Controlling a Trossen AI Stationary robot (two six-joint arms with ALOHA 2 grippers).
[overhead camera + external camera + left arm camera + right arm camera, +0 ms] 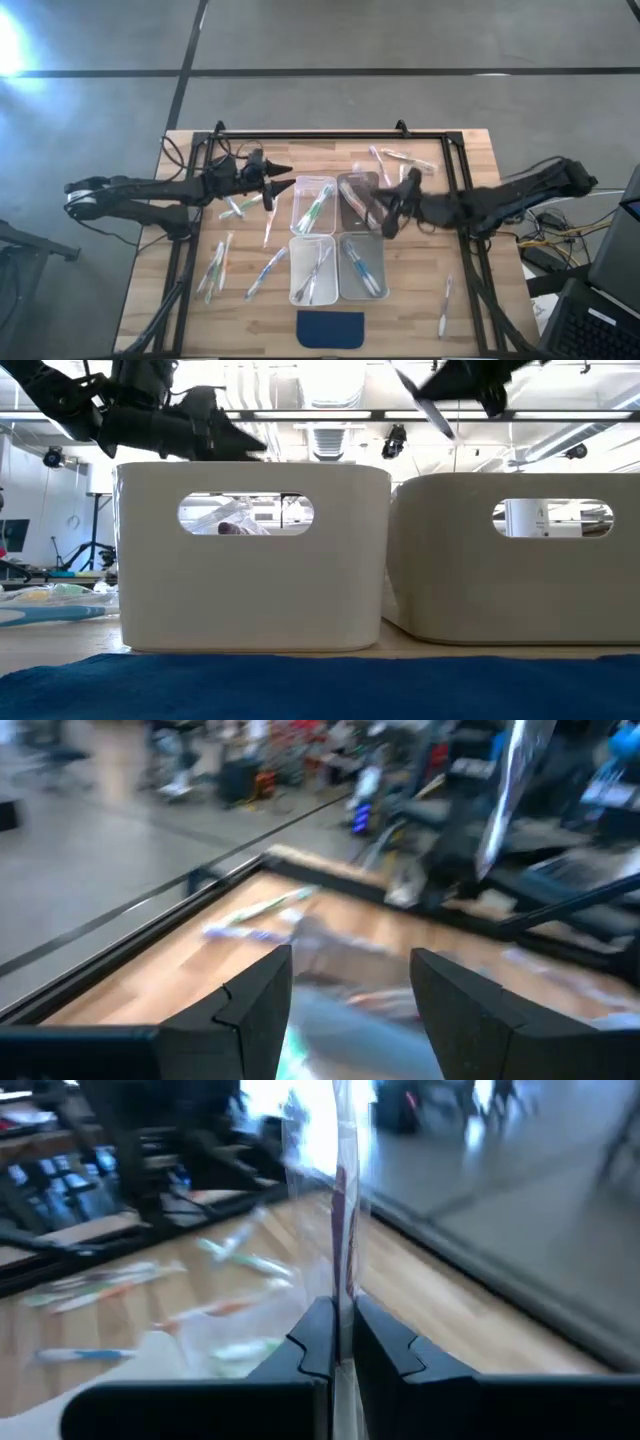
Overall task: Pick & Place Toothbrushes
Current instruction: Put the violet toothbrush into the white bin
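Note:
Several wrapped toothbrushes lie loose on the wooden table, left of the bins (215, 265) and at the far right (395, 158); more lie in the four bins (313, 203). My right gripper (342, 1330) hovers over the far right bin (357, 200), shut on one toothbrush (340, 1210) in a clear wrapper with a reddish accent. My left gripper (350, 990) hangs open and empty just left of the far left bin, well above the table (280, 182). My right gripper pinches the wrapped toothbrush between its two fingers, near the middle of it (343, 1295). One end of the brush sticks out past the fingertips. It is lifted clear, slanting down above the bins (430, 410).
A dark blue flat pad (331, 329) lies at the near edge, in front of the bins. A black frame (330, 137) runs round the table's far and side edges. One toothbrush lies alone at the near right (445, 305).

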